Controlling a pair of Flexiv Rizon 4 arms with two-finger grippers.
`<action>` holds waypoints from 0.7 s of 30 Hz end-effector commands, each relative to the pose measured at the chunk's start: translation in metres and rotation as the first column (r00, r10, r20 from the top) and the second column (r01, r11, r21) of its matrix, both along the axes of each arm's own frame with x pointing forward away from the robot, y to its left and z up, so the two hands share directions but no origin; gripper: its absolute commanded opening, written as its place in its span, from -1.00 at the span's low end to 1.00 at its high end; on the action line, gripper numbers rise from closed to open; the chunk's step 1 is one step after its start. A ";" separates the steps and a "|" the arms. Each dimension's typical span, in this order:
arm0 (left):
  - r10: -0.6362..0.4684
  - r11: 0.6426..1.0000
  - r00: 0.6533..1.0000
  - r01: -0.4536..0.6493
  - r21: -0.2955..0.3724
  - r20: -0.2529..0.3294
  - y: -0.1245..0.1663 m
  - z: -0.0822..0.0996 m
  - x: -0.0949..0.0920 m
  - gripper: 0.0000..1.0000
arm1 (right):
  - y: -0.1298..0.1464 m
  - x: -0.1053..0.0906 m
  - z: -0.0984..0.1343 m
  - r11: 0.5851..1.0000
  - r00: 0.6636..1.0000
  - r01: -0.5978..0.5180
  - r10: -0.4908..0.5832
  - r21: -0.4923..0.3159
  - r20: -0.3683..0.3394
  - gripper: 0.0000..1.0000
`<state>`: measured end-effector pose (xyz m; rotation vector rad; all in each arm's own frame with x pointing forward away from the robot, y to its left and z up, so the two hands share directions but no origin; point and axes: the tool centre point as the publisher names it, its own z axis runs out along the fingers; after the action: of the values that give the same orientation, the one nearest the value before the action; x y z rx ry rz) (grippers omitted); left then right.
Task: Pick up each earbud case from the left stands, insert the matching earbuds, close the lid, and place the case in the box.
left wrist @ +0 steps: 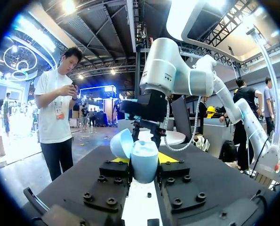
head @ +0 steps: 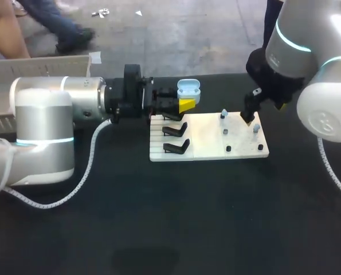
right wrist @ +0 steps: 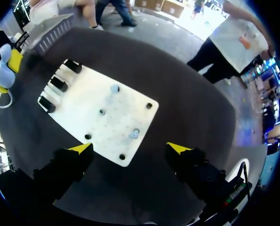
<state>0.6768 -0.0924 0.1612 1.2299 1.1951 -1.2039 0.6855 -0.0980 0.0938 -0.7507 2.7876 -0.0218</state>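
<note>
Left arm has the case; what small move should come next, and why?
Probably lower the right claw onto the earbud below it: it hangs open over the board, while the left claw holds the case, lid open.

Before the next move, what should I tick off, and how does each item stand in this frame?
1. Earbud case gripped between both fingers of the left gripper: ok.
2. Lid open for insertion: ok.
3. Right gripper open above the white board: ok.
4. Earbuds standing on the board, not yet picked: ok.
5. Case cavities empty: cannot tell.
</note>
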 end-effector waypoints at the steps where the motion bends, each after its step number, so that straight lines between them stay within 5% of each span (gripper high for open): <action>1: 0.000 1.000 1.000 0.000 -0.004 0.003 -0.001 -0.001 0.001 -1.00 | 0.005 0.006 -0.008 1.000 1.000 -0.005 0.004 -0.022 -0.021 1.00; 16: 0.000 1.000 1.000 0.000 -0.004 0.003 -0.001 -0.001 0.001 -1.00 | 0.006 0.009 -0.039 0.988 0.997 0.034 -0.043 -0.153 -0.058 1.00; 21: 0.000 1.000 1.000 0.000 -0.004 0.003 -0.001 -0.001 0.001 -1.00 | 0.007 0.010 -0.044 0.983 0.995 0.062 -0.073 -0.171 -0.063 0.72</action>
<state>0.6784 -0.0931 0.1608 1.2313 1.1944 -1.2058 0.6910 -0.0967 0.0521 -0.7143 2.8951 -0.2366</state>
